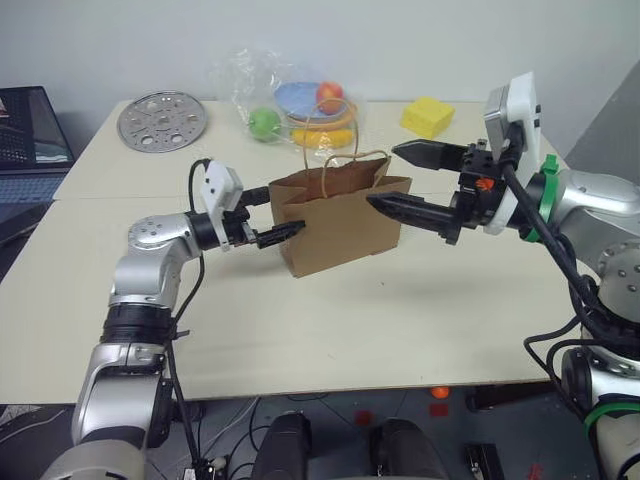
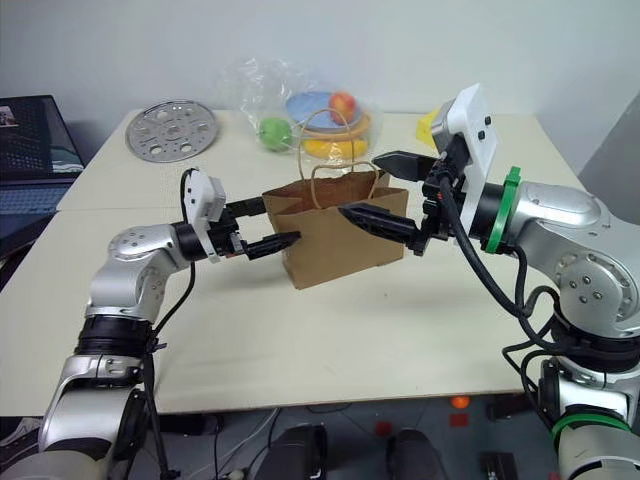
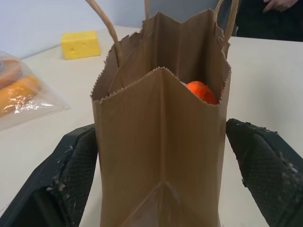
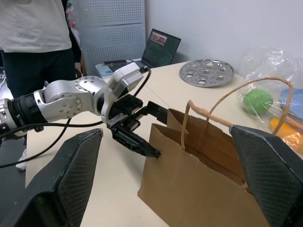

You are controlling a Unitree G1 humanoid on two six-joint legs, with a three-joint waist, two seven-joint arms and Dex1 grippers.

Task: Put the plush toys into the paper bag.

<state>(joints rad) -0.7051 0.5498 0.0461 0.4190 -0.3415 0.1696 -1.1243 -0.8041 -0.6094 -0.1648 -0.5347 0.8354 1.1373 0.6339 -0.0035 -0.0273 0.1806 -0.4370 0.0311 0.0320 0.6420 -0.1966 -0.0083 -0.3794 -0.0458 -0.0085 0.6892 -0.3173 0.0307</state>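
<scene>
The brown paper bag (image 1: 340, 228) stands upright in the middle of the table, its cord handles up. Inside it, near the top, lies an orange plush toy (image 3: 201, 91). My left gripper (image 1: 283, 212) is open at the bag's left narrow end. One of its fingers (image 3: 71, 179) stands on each side of that end. My right gripper (image 2: 360, 185) is open and hovers level over the bag's right end, one finger above the rim and one in front of the bag's upper wall. Nothing is held in either gripper.
At the back of the table (image 1: 420, 320) lie a clear plastic bag of fruit (image 1: 290, 105), a yellow block (image 1: 427, 116) and a perforated metal disc (image 1: 162, 121). A laptop (image 1: 30, 130) sits off the table's left. A person (image 4: 33, 28) stands beyond the left side.
</scene>
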